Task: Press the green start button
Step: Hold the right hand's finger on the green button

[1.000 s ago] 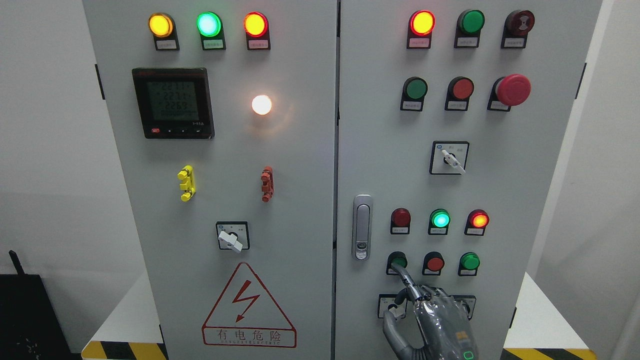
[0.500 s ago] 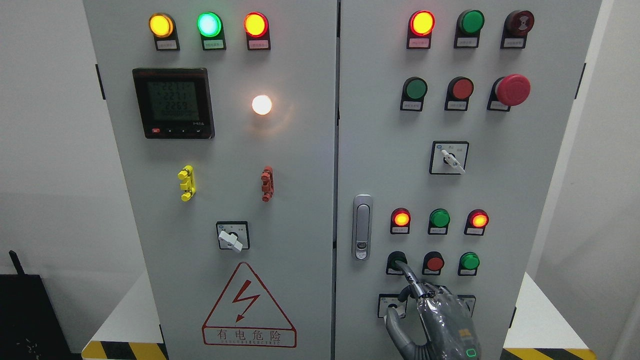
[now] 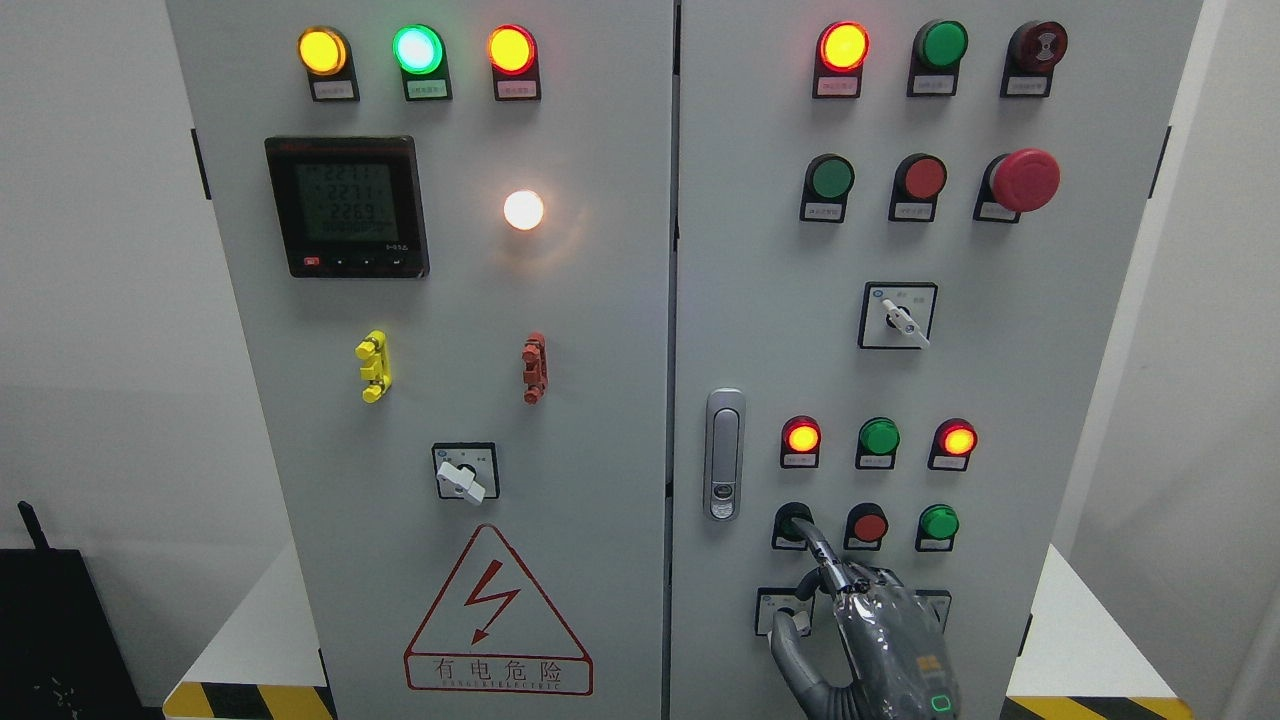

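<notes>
Head view showed the right hand (image 3: 880, 640) — index extended, others curled, holding nothing — fingertip on the green start button (image 3: 792, 522); probably stiff, sprung, pressed centrally.

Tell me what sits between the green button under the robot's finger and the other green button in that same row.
In the head view, one red button sits between the pressed green button and the green button at the right; nothing else.
</notes>
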`<state>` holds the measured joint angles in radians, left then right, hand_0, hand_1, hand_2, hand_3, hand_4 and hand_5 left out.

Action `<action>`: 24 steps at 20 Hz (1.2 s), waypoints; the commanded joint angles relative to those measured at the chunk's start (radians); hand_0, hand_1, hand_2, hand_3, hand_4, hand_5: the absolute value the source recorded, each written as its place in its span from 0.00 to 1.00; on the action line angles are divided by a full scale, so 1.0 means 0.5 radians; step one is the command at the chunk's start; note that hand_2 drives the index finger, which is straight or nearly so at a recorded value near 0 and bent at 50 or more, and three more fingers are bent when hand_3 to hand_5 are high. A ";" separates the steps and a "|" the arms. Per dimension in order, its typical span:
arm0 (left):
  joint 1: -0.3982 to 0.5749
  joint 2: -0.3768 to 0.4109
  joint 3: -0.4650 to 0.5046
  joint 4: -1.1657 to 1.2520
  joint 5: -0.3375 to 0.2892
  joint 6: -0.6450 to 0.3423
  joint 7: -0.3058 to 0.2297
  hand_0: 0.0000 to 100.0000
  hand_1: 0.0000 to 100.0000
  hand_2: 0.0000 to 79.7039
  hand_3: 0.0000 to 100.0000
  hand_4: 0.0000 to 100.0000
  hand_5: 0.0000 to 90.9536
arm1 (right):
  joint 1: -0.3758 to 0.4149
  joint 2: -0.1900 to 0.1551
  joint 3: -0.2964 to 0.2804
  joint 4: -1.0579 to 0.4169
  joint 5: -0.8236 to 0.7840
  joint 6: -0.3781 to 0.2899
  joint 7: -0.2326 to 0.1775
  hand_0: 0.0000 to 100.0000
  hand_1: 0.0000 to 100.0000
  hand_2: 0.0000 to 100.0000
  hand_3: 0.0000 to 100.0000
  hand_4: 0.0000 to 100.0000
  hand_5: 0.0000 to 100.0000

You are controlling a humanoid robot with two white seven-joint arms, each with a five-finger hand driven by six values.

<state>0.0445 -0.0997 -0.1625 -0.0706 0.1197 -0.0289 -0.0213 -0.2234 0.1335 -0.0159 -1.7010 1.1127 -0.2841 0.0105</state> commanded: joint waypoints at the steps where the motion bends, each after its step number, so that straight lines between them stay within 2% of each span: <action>1: 0.000 0.000 0.000 0.000 0.000 -0.001 0.000 0.12 0.56 0.00 0.00 0.00 0.00 | -0.001 0.000 -0.036 0.006 -0.001 -0.006 0.004 0.71 0.40 0.00 0.56 0.55 0.39; 16: 0.000 0.000 0.000 0.000 0.000 -0.001 0.000 0.12 0.56 0.00 0.00 0.00 0.00 | 0.051 0.003 -0.042 -0.083 -0.017 -0.012 -0.003 0.72 0.41 0.00 0.57 0.55 0.39; 24: 0.000 0.000 0.000 0.000 0.000 -0.001 0.000 0.12 0.56 0.00 0.00 0.00 0.00 | 0.097 0.003 -0.045 -0.160 -0.047 -0.021 -0.006 0.76 0.42 0.00 0.57 0.55 0.39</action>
<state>0.0445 -0.0997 -0.1626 -0.0706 0.1197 -0.0289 -0.0213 -0.1903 0.1345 -0.0320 -1.7377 1.0979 -0.2902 0.0154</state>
